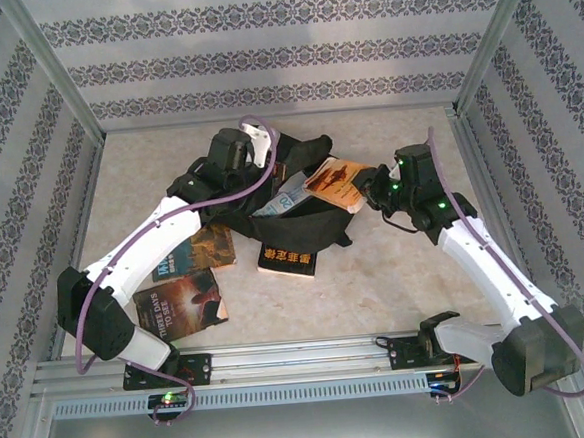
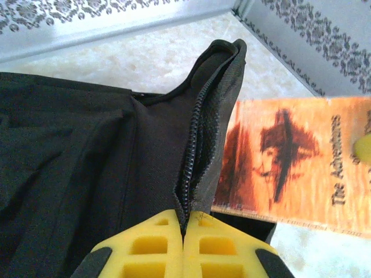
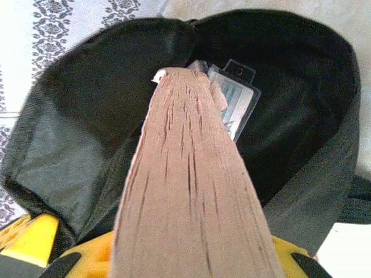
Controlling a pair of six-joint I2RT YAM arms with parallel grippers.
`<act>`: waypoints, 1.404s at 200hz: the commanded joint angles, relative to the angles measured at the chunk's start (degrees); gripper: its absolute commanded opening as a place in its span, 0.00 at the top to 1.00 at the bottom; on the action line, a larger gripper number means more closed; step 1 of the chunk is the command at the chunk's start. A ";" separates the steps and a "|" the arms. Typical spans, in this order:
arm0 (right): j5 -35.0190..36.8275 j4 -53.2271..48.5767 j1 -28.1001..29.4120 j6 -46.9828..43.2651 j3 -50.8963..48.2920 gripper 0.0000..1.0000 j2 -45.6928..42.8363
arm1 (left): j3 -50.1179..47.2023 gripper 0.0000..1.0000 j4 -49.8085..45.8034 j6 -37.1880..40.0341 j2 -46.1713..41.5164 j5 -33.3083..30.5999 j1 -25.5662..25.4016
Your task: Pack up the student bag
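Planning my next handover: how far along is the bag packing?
Done: a packaged item is inside the student bag. In hand: left gripper pinches the zip edge open; right gripper holds the orange book at the opening. Left: three books outside.

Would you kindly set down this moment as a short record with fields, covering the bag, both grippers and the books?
bag: student bag, lying mid-table, mouth open
left gripper: shut on the bag's zipper edge, holding it up
right gripper: shut on orange book, whose far end is at the bag's mouth
inside bag: clear-packaged item
on table: Three Days to See book, black book, third book, all on the bag's near side
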 commanded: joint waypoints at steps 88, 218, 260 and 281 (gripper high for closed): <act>-3.61 19.84 5.21 12.56 -0.58 1.00 14.38 | 0.64 1.00 13.57 -2.65 -0.77 1.28 1.79; 5.02 45.25 11.23 15.19 7.69 0.97 35.61 | -0.87 1.00 18.46 -2.59 -1.20 6.65 4.07; 6.89 45.09 13.21 11.68 14.06 0.80 44.27 | -1.23 1.00 21.14 -5.27 -0.16 7.72 6.01; 5.04 44.40 13.07 8.54 16.53 0.53 46.13 | -1.85 1.00 21.89 -6.59 0.53 8.08 6.83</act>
